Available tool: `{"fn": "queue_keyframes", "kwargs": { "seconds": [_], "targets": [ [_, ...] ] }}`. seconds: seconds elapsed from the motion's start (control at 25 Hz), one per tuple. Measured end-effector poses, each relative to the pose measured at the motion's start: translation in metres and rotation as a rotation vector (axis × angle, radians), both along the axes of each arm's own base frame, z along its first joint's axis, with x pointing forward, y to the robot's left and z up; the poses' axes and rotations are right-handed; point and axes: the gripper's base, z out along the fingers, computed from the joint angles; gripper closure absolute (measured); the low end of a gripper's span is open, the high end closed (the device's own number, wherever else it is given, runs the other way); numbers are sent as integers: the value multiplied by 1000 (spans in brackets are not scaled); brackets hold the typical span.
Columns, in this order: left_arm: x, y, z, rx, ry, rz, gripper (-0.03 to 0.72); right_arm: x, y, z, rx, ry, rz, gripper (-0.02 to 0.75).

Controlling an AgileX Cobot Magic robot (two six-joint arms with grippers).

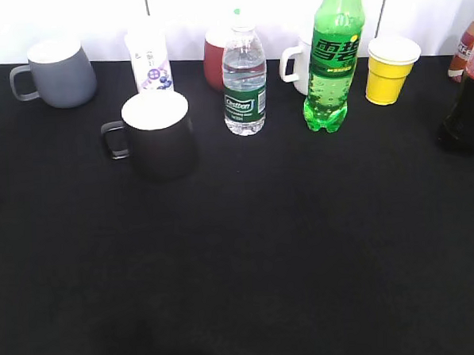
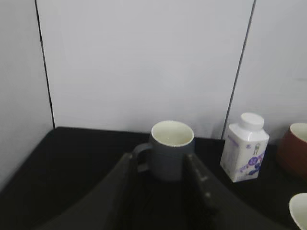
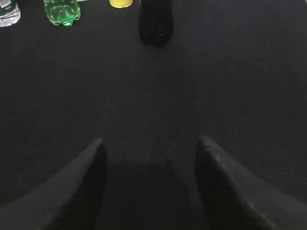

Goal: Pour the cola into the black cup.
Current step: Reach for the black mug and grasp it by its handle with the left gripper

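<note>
The cola bottle (image 1: 466, 114) stands at the table's far right edge, partly cut off by the frame; its dark base shows at the top of the right wrist view (image 3: 154, 21). The black cup (image 1: 158, 135) with a white inside stands left of centre, handle to the left. Neither gripper shows in the exterior view. My left gripper (image 2: 163, 160) is open and empty, its fingers framing the grey mug (image 2: 169, 154), which stands well beyond them. My right gripper (image 3: 151, 143) is open and empty above the black cloth, well short of the cola.
A grey mug (image 1: 56, 72), a white carton (image 1: 150, 63), a dark red mug (image 1: 215, 63), a water bottle (image 1: 243, 82), a green soda bottle (image 1: 334, 57), a white mug (image 1: 298, 63) and a yellow cup (image 1: 390, 68) stand along the back. White wall panels rise behind.
</note>
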Motion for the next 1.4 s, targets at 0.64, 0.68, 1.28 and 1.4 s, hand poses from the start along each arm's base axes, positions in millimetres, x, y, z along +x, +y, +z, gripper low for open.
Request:
{"fn": "queue_keyframes", "kwargs": {
  "seconds": [0.64, 0.68, 1.28, 1.4],
  "targets": [
    [22, -62, -123, 165, -93, -508, 492, 0, 0, 0, 0, 0, 0, 290],
    [26, -61, -130, 109, -74, -480, 489, 0, 0, 0, 0, 0, 0, 290],
    [63, -71, -153, 80, -28, -507, 168, 0, 0, 0, 0, 0, 0, 290],
    [67, -70, -160, 73, -9, -485, 167, 0, 0, 0, 0, 0, 0, 290]
  ]
}}
